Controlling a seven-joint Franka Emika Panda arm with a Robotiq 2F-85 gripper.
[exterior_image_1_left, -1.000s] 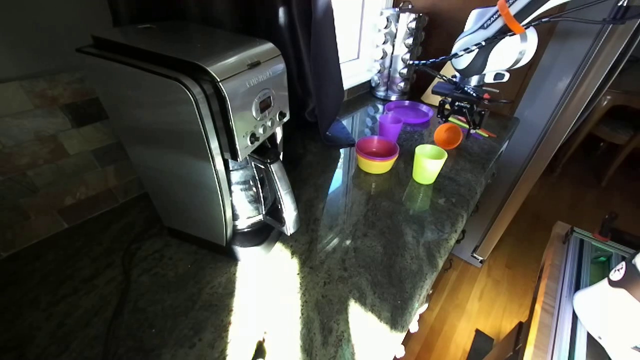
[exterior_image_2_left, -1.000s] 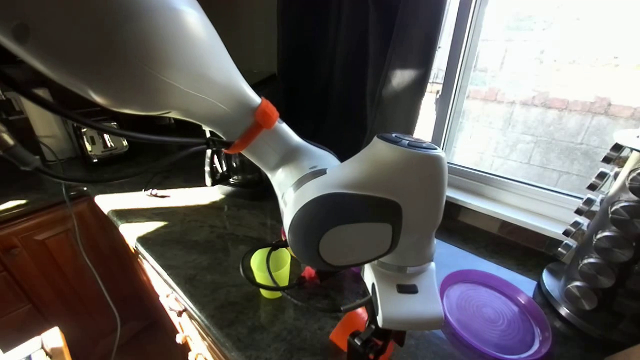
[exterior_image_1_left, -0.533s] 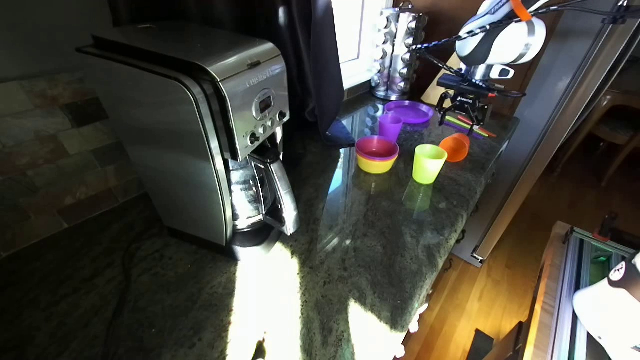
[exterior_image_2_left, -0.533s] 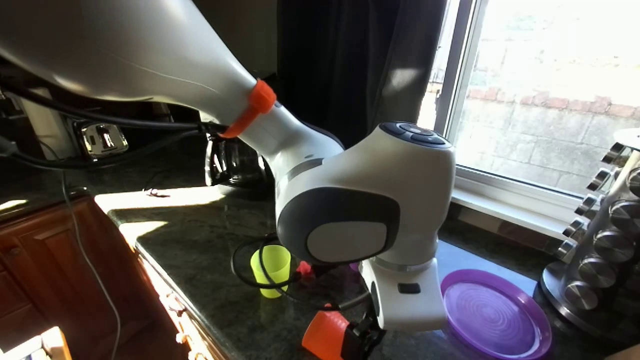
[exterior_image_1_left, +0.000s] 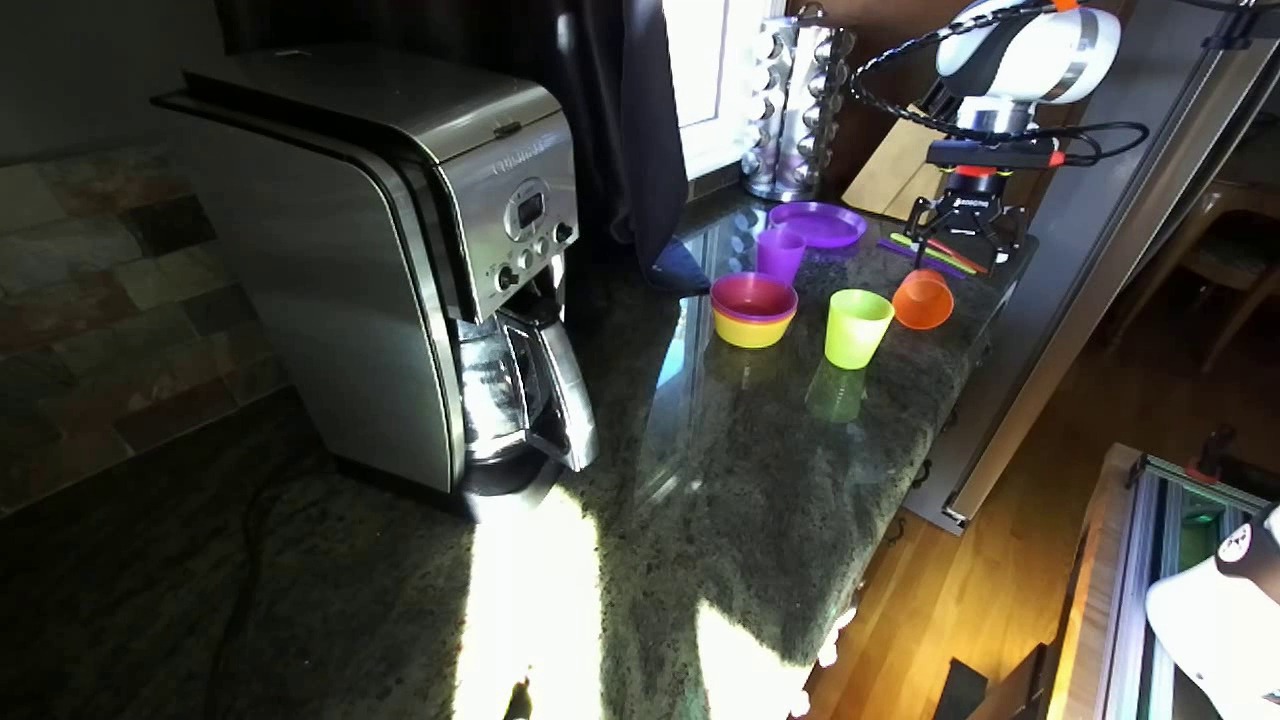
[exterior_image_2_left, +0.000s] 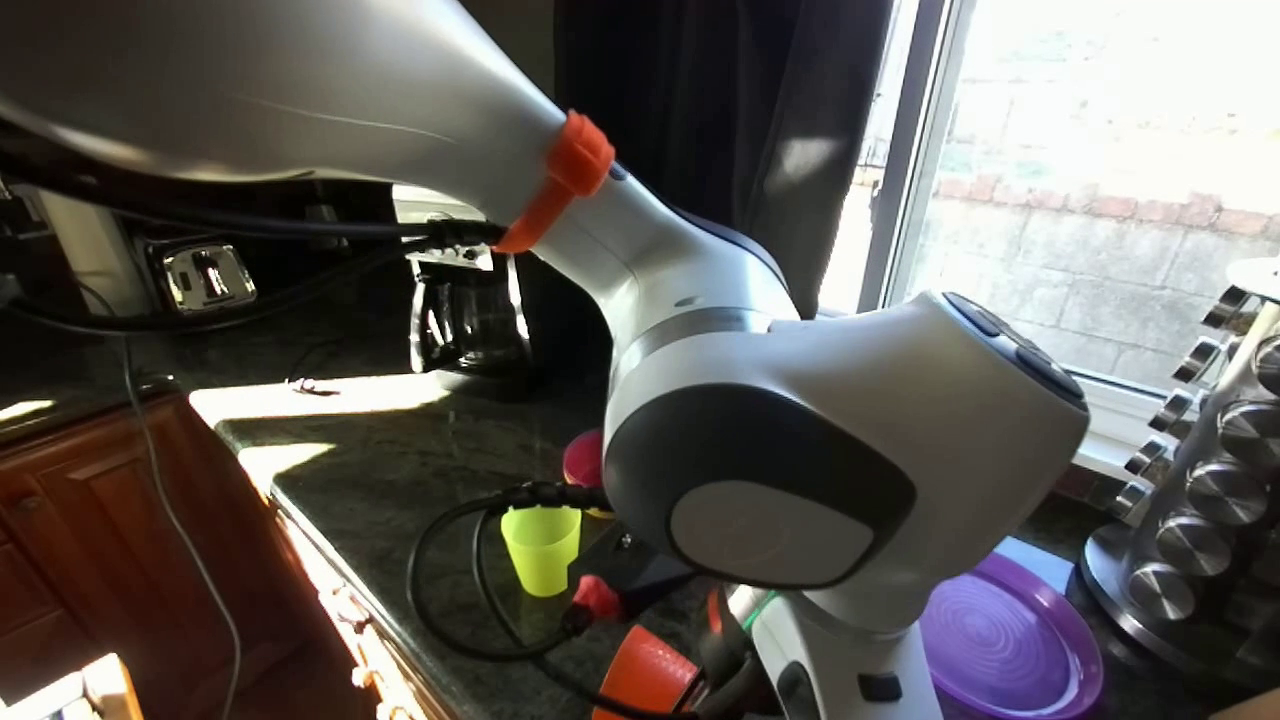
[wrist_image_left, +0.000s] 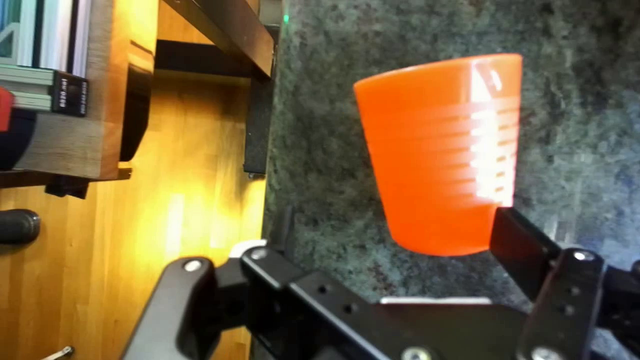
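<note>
Lying on its side on the table (wrist_image_left: 320, 125), the orange cup (wrist_image_left: 440, 160) stretches from 12 to 6 o'clock in the wrist view, mouth at 12, while the jaws stand wide apart, gripping nothing. One fingertip (wrist_image_left: 522, 250) overlaps its base at 5 o'clock; contact cannot be told. A sideways push from there could roll the round wall towards the table edge at 9 o'clock and drop it to the floor (wrist_image_left: 200, 200). In an exterior view, an upright lime cup (exterior_image_1_left: 856, 338) stands near it at 8 o'clock, its contents hidden; nested bowls (exterior_image_1_left: 752, 332) sit at 9, nothing visible in the top red one; a purple cup (exterior_image_1_left: 779, 258) stands at 10, too small to see into
</note>
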